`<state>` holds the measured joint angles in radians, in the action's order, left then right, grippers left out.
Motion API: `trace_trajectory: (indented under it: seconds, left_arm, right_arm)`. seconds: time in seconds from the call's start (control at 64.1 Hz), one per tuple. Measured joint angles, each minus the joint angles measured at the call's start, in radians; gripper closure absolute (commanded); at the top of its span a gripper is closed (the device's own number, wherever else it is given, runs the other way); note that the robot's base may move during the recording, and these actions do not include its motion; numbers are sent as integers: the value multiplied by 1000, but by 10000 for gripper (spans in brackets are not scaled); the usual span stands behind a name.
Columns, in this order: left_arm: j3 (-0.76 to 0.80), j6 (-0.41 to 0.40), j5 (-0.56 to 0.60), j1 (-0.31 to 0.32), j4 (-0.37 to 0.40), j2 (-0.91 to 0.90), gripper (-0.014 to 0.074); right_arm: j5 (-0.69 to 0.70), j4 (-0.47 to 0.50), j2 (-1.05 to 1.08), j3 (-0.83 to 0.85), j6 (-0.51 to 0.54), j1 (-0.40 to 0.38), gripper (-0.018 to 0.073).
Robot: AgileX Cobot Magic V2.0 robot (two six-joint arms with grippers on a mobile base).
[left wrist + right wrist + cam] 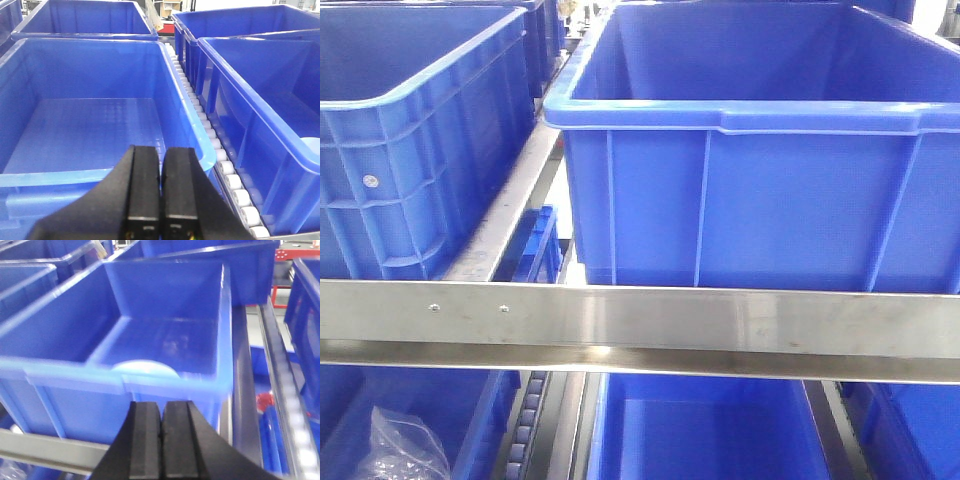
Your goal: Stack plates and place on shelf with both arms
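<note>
Left gripper (160, 200): black fingers pressed together, nothing between them, poised over the near rim of a blue crate (95, 125).
Right gripper (161, 445): black fingers likewise closed together and bare, hanging just before the near wall of a blue crate (165, 325).

Plate (145, 367): pale bluish-white, lying flat on the floor of the crate by the right gripper, at its near edge; only the far arc shows above the crate wall. A pale curved patch (312, 146) at the far right edge of the left wrist view, inside the right-hand crate, may be a plate; cannot tell.

Crates: smooth blue plastic, ribbed walls, rolled rims, set in rows near to far.
Roller track (220, 150): white rollers running between the left and right crates.
Shelf rail (640, 325): brushed steel bar across the front view, beneath the large crate (750, 190); further blue crates on the lower level.
Clear plastic bag (400, 445): crumpled, in the lower left crate.
</note>
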<state>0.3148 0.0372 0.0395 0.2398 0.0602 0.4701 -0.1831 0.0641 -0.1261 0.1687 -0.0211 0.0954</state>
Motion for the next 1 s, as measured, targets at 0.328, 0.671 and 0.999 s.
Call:
trace_trajectory:
  seconds: [0.328,0.671,0.999]
  left_arm:
    - [0,0,0,0,0,0,514]
    - [0,0,0,0,0,0,514]
    - [0,0,0,0,0,0,514]
  right_arm:
    - [49,0,81,-147,0,-62,511]
    - [57,0,137,-196,0,-62,511]
    - [46,0,137,-196,0,-62,511]
